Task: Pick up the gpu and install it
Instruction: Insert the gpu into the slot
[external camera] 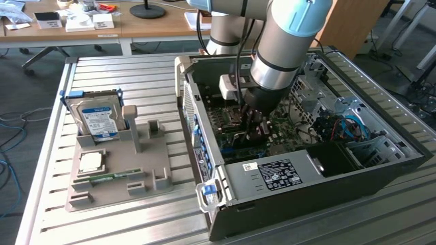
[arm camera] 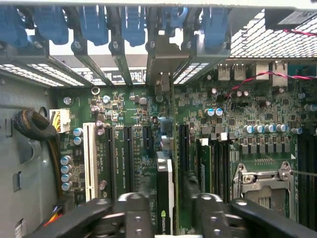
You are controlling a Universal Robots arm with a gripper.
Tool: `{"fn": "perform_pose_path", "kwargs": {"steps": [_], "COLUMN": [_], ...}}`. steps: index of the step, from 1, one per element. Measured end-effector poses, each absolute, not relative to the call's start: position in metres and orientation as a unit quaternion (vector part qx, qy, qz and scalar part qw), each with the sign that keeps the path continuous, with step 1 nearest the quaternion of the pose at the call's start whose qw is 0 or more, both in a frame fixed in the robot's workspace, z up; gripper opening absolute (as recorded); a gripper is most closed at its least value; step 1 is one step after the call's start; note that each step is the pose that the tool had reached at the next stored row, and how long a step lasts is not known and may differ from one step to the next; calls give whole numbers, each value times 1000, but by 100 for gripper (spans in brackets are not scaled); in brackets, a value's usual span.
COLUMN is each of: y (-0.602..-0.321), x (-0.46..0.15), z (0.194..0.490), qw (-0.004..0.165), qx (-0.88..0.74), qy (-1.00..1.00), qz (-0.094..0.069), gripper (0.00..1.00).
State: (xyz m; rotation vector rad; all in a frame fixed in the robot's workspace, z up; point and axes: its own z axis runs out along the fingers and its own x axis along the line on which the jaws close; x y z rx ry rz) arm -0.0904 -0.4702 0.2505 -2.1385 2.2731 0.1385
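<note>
Wooden desk [external camera: 81,31] w/ lamp base [external camera: 148,10] at back, grey carpet floor [external camera: 20,102].

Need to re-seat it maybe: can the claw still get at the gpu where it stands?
Probably yes: the claw sits directly over the gpu, whose top edge stands upright between its fingers, nothing in between.

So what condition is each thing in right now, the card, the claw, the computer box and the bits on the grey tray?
gpu: standing on edge in a motherboard slot, between the fingers.
gripper: down inside the case, straddling the card.
computer case: side open, motherboard exposed.
hard drive: upright in the grey tray.
memory stick: standing on its long edge in the tray.
</note>
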Motion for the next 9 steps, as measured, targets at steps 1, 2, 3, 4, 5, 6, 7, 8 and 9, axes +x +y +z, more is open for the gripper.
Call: {"fn": "perform_pose_path", "kwargs": {"steps": [1,2,3,4,5,6,7,8,9], "y": [-470,-470,-470,-470,-470,-470,-470,-470,-470], "x": [-90,-90,-90,-90,-90,-90,-90,-90,-90], "z": [251,251,251,251,251,252,254,256,258], "qw": [9,9,9,9,9,9,9,9,9], "qx": [-685,-685,-685,-684,-685,-685,-684,-685,-685], "qy": [728,728,728,728,728,728,728,728,728], "qz": [44,44,44,44,44,44,44,44,44], "gripper": [39,39,45,45,45,45,45,45,45]}}
